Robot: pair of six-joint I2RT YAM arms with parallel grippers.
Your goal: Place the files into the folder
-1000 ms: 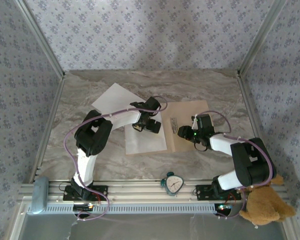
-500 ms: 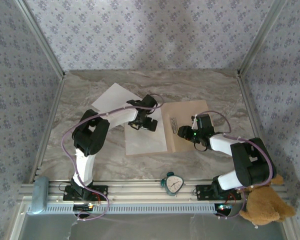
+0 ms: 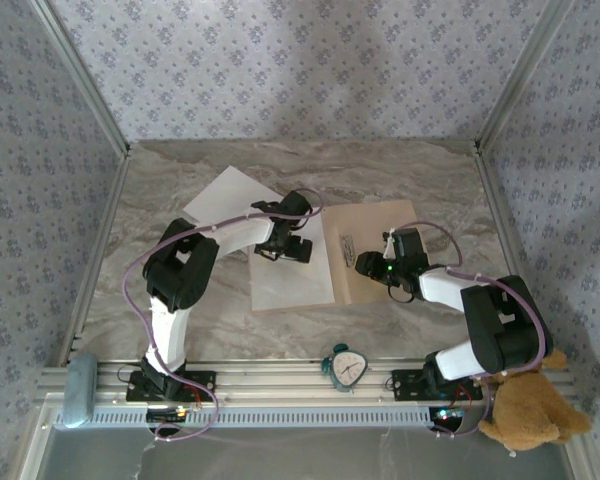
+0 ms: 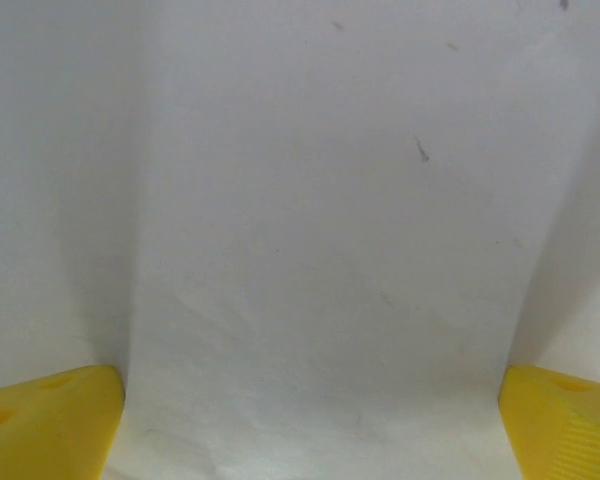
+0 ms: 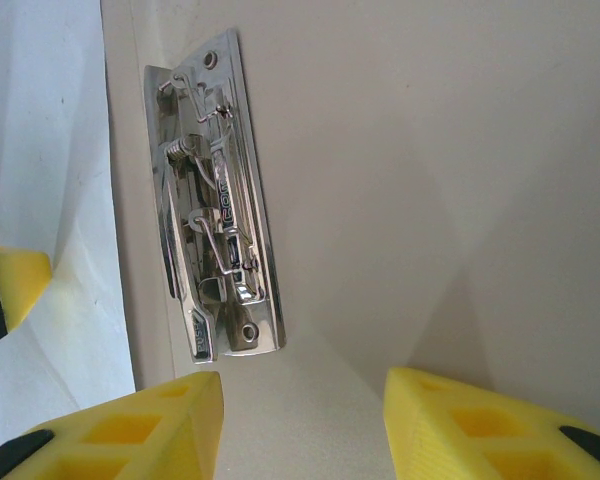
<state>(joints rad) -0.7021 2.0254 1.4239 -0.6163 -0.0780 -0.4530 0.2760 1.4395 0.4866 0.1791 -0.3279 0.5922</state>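
Jaws spread on both: left gripper (image 4: 310, 435) above thin white rectangular paper sheet (image 4: 320, 200) apparently seated on flat tan cardboard folder (image 5: 440, 150); right gripper (image 5: 302, 420) beside silver metal clip (image 5: 215, 200). Next, presumably: fetch second white sheet (image 3: 223, 197) toward the table's (image 3: 430, 170) far-left corner.

Soft, even light; faint shadows edge the white sheet (image 4: 320, 250), and the metal clip (image 5: 215, 200) glints.

Nothing legible; the clip (image 5: 212, 200) at upper left bears small dark marks, too blurred to read.
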